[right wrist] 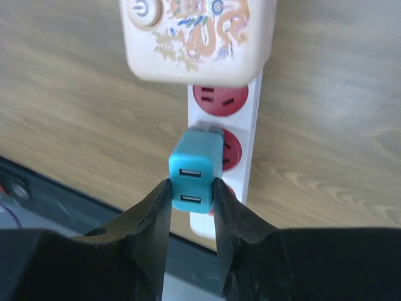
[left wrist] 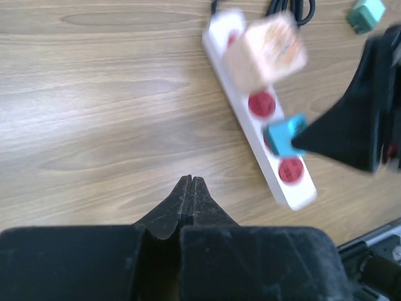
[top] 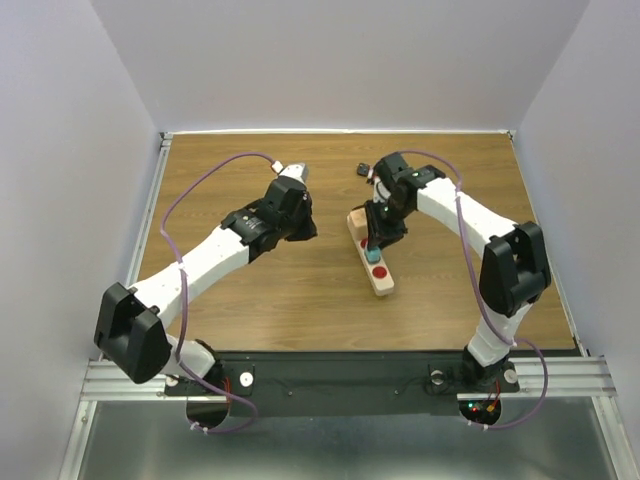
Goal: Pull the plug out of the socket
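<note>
Teal plug (right wrist: 195, 164) between right jaws

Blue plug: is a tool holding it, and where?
Yes, the right tool pinches the blue USB plug by its two sides. The left tool holds nothing.

The blurred beige adapter (left wrist: 266, 51) largely hides 1 outlet on the socket (left wrist: 294, 193).

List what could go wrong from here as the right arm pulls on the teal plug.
1. The left gripper is shut and hangs beside the power strip without touching it. Nothing pins the strip, so it is already lifting along with the teal plug.
2. The right gripper pinches only the plug's near end, so it could slip off.
</note>
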Controlling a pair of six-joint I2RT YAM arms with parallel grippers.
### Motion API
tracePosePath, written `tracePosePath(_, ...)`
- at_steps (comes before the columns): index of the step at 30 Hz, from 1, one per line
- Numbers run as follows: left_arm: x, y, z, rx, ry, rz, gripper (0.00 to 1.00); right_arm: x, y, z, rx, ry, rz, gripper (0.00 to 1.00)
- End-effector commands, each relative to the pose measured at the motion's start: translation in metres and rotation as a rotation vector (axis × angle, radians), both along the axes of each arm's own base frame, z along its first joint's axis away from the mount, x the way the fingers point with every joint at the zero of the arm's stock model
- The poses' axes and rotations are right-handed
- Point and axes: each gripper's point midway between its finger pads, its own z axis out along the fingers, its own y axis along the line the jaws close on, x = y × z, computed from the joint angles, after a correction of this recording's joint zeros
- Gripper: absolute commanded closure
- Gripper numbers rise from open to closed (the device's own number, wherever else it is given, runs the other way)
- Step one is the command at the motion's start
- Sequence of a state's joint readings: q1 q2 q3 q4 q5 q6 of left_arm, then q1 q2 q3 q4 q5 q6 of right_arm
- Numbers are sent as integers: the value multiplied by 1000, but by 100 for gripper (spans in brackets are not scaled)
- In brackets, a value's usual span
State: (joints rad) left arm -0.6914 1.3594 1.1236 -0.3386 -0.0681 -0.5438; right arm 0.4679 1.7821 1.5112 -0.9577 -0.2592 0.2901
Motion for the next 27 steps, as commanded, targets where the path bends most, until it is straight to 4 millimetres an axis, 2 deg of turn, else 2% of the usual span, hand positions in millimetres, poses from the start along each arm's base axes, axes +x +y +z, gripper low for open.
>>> tracePosePath(1, 3, -13, -5, 17, -14, -92, 100, -35, 38, -3, 53, 24, 217, 100)
tracePosePath(5, 10, -28, -3, -15, -31, -137, 100, -51, 46, -17, 13, 48, 279, 100)
tracePosePath(9, 19, -44, -8, -40, -41, -174, 100, -56, 43, -26, -36, 44, 284, 100)
tracePosePath(13, 25, -68, -4, -102, -72, -249, 100, -58, 39, -29, -39, 35, 267, 100)
tracePosePath(16, 18, -85, -10, -129, -57, -320, 100, -58, 38, -27, -33, 17, 250, 100)
tracePosePath(21, -23, -114, -24, -157, -22, -456, 100, -59, 47, -22, 17, 14, 246, 100)
tracePosePath(23, -34, -116, -41, -152, 6, -474, 100, -58, 50, -21, 30, 14, 247, 100)
tracePosePath(25, -40, -117, -47, -164, 4, -476, 100, -57, 51, -20, 39, 11, 246, 100)
tracePosePath(27, -43, -110, -60, -146, 9, -453, 100, -58, 54, -18, 53, 14, 250, 100)
